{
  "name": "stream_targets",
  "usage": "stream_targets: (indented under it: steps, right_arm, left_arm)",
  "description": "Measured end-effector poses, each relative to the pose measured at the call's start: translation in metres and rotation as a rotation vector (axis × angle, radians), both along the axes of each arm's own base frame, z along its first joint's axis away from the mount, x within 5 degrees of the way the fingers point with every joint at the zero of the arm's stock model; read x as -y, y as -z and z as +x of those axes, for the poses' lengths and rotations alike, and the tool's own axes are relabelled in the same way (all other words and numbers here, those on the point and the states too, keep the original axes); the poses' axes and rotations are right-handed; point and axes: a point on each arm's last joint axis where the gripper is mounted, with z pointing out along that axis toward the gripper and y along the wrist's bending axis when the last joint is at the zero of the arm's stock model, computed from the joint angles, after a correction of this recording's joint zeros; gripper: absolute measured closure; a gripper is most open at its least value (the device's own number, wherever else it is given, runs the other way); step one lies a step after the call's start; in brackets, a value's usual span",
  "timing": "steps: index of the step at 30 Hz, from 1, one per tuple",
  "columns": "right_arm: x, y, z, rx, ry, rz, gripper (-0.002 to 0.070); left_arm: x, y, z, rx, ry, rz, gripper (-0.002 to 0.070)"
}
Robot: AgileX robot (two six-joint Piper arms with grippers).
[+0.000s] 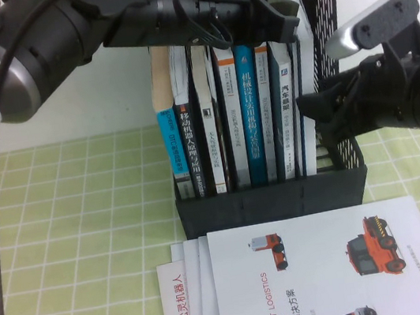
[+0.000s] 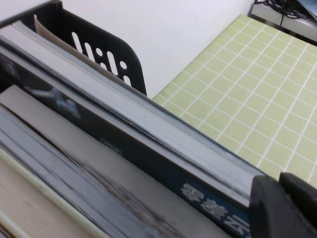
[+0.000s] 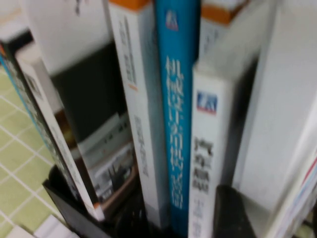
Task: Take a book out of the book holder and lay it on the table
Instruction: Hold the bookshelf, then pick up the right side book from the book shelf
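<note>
I have the left pincer (image 1: pixel 271 16) up over the top of the book holder (image 1: pixel 272 195), down among the upper edges of the standing volumes; I cannot tell how its jaws stand from here. The right pincer (image 1: pixel 330 106) hovers at the holder's right side, jaws wide and empty, its tips at the front edge of the rightmost volumes. The book (image 1: pixel 302 71) I want, the thin white one, stands upright in the last slot against the mesh wall, not yet lifted.

I judge this to be the reaching step: nothing is gripped for certain, and the pull out has not begun. Next I would need a firm pinch on that thin edge alone, then a straight upward draw to clear the low front wall.

In the way: the white-spined books (image 1: pixel 251 111) packed just beside it could drag along. On the surface (image 1: pixel 73 251) in front of the holder lies a white brochure (image 1: pixel 332 274) with orange vehicles over a fan of leaflets, so the free laying space is to the left
</note>
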Motion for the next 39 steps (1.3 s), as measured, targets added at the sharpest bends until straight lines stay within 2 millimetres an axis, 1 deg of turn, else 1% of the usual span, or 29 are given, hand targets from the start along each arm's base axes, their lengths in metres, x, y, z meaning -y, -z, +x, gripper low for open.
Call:
stream_targets:
  steps: [6,21,32,35,39]
  right_arm:
    - [-0.001,-0.012,0.006,0.044,0.006,0.0,0.0331]
    - [0.001,-0.013,0.007,0.097,-0.002,-0.09,0.0331]
    - [0.004,-0.012,0.009,0.098,0.034,-0.115,0.0332]
    - [0.003,-0.007,0.012,0.089,0.032,-0.127,0.0332]
    - [-0.001,0.009,0.021,0.049,0.024,-0.143,0.0342]
  left_arm:
    - [0.0,0.0,0.0,0.0,0.0,0.0,0.0678]
    - [0.0,0.0,0.001,0.006,-0.01,-0.004,0.0678]
    - [0.0,0.0,0.002,0.006,-0.013,-0.005,0.0678]
    - [0.0,0.0,0.002,0.006,-0.013,-0.005,0.0678]
    - [0.0,0.0,0.002,0.006,-0.013,-0.005,0.0678]
